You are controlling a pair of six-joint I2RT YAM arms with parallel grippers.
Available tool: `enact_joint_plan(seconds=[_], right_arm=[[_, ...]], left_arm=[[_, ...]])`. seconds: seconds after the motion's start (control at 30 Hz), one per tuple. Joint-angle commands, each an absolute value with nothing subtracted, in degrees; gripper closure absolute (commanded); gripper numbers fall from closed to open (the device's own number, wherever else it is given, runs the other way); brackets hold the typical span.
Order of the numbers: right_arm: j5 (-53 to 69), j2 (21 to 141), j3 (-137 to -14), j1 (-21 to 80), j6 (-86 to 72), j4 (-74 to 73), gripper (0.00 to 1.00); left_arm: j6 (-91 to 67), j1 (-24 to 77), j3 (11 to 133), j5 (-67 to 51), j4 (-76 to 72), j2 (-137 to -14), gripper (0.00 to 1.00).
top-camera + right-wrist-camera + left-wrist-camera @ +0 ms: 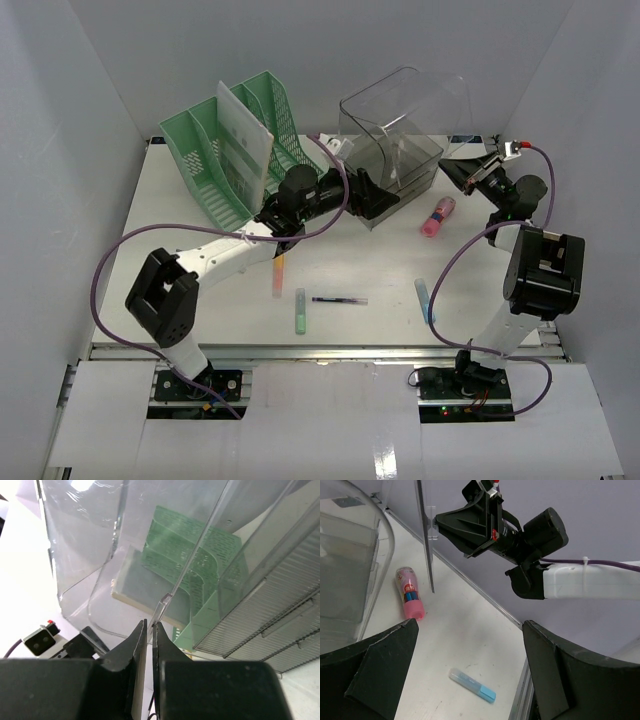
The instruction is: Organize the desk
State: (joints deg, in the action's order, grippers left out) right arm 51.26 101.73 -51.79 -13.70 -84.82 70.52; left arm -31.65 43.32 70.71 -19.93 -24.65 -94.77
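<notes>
The desk (pixel 380 328) fills the middle of the top view, from the rail at the bottom to the back wall. Low in that view a green marker (pixel 299 311), a pen (pixel 339 300), a blue marker (pixel 425 298) and an orange marker (pixel 278 272) lie loose and apart.

Higher, at centre, the left gripper (pixel 366 196) hovers well above the desk by the front of the box (pixel 400 165). Its wrist view shows the fingers spread wide with nothing between them. If it pushes in from here, it could shove the box back.

At upper right, the right gripper (pixel 150 626) is pinched narrow on the thin edge of the clear lid (pixel 165 600), holding it raised. The bite looks shallow and the plastic slick. A slip would likely drop the lid onto the left gripper or the box. Pulling harder could tip the box or flex the lid.

The rack (pixel 240 140) stands at upper left, close to the left arm's forearm, so a wide swing might knock it.
</notes>
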Motion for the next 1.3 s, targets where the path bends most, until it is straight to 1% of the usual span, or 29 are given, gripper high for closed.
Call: enact_joint_plan(seconds=[0.0,0.23,0.5,0.57,0.7,0.77,0.83,0.93,1.0,1.07,1.1,1.17,1.27], right_arm=[[53.4,96.86,-52.29,-13.45,-85.15,76.5,0.91],[53.44,94.93,-52.37,-13.45,-86.16,76.1,0.92],[53.24,93.38,-51.93,-13.45,-87.05,76.18,0.92],[53.22,93.17,-51.9,-13.45,-87.14,76.06,0.92],[53.26,92.9,-51.96,-13.46,-87.26,75.95,0.92],[53.26,92.64,-51.85,-13.45,-87.19,75.94,0.92],[53.33,92.36,-51.55,-13.45,-87.21,75.94,0.92],[53.67,92.09,-51.12,-13.47,-86.96,75.94,0.91],[53.98,92.02,-50.98,-13.48,-86.65,75.94,0.87],[54.59,91.95,-51.04,-13.51,-85.44,75.67,0.8],[54.94,91.84,-51.16,-13.49,-84.52,75.26,0.75],[55.98,91.42,-51.5,-13.47,-79.85,71.76,0.68],[56.94,89.63,-51.23,-13.71,-71.93,64.87,0.53]], left_arm=[[-30.06,44.82,75.95,-19.2,-24.93,-97.03,0.04],[-29.42,46.59,80.98,-17.14,-23.15,-101.23,0.05],[-30.43,46.85,86.81,-14.01,-21.11,-105.29,0.15],[-30.64,46.85,87.69,-13.75,-20.83,-105.79,0.2],[-31.91,46.85,89.54,-14.13,-20.59,-106.9,0.33],[-32.44,46.85,90.45,-13.98,-20.12,-107.41,0.46],[-33.24,46.85,91.4,-13.93,-19.74,-108.1,0.52],[-34.3,46.85,92.45,-13.85,-19.43,-108.51,0.57],[-34.97,46.85,93.27,-13.71,-19.37,-108.72,0.63],[-35.62,46.85,94.3,-13.91,-19.14,-108.99,0.75],[-36.14,46.85,94.8,-13.97,-18.98,-109.12,0.82],[-37.07,46.77,95.63,-13.33,-17.88,-109.31,0.94],[-38.76,46.82,96.65,-12.01,-17.32,-108.92,0.99]])
